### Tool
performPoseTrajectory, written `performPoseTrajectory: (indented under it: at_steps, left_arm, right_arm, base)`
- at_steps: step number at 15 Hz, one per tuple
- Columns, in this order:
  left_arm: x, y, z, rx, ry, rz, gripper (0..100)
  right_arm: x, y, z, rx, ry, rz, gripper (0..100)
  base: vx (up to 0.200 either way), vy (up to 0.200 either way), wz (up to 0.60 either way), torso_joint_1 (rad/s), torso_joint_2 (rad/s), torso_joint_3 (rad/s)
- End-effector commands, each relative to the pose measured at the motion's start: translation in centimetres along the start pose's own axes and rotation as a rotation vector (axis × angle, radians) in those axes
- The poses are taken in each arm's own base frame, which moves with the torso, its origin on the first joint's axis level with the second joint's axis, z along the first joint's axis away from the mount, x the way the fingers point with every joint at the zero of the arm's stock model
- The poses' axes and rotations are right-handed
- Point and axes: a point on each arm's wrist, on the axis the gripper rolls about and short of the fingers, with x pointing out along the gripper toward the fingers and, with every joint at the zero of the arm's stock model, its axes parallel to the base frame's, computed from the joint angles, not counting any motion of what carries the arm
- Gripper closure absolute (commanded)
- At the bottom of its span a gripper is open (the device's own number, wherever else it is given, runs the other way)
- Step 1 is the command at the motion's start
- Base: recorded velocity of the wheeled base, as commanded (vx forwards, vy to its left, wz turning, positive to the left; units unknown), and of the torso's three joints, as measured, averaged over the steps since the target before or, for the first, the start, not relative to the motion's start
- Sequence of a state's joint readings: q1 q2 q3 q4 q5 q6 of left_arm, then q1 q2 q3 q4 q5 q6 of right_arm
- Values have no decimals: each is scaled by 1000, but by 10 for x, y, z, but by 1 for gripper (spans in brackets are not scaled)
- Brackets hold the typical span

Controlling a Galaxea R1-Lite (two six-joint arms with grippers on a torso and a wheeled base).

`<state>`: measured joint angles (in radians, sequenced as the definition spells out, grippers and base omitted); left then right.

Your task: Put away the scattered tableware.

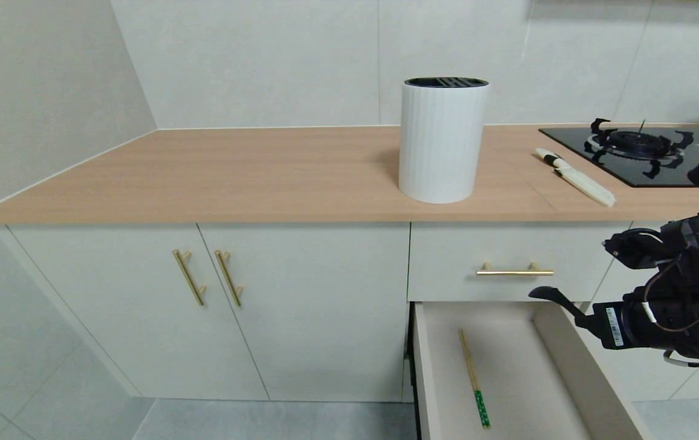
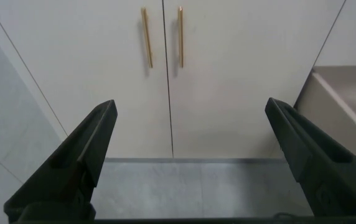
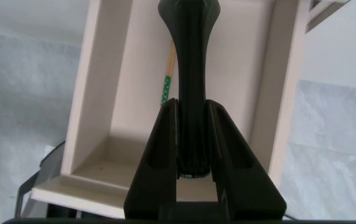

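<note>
My right gripper (image 1: 591, 319) (image 3: 190, 104) is shut on a black utensil handle (image 1: 550, 296) (image 3: 189, 37), held over the right side of the open drawer (image 1: 424, 366) (image 3: 91, 99). A pair of wooden chopsticks (image 1: 473, 376) (image 3: 167, 78) with green ends lies on the drawer floor. On the counter, a cream-handled knife (image 1: 575, 177) lies between the white knife block (image 1: 443, 142) and the stove. My left gripper (image 2: 190, 115) is open, low down and facing the cabinet doors (image 2: 165, 68), with nothing between its fingers.
A black gas hob (image 1: 649, 153) takes up the counter's right end. The wooden counter (image 1: 233, 171) left of the block is bare. A shut drawer with a gold handle (image 1: 514, 271) sits above the open one. Grey floor tiles (image 2: 190, 186) lie below.
</note>
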<state>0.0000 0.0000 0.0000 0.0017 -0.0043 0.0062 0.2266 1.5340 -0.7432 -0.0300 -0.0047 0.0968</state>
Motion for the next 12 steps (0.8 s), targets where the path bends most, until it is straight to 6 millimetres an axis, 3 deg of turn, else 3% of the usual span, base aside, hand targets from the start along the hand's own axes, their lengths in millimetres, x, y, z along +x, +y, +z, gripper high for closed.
performPoseTrajectory:
  at_steps: [1, 9, 12]
  left_arm:
    - [0, 0, 0, 0, -2, 0, 0]
    - [0, 0, 0, 0, 0, 0, 0]
    - [0, 0, 0, 0, 0, 0, 0]
  right_arm:
    - [2, 0, -1, 1, 6, -1, 100]
    - [2, 0, -2, -4, 12, 1, 100]
    - [2, 0, -2, -5, 11, 2, 100]
  base:
    - [0, 0, 0, -163, 466, 290]
    - [0, 0, 0, -126, 450, 312]
    - [0, 0, 0, -28, 139, 98]
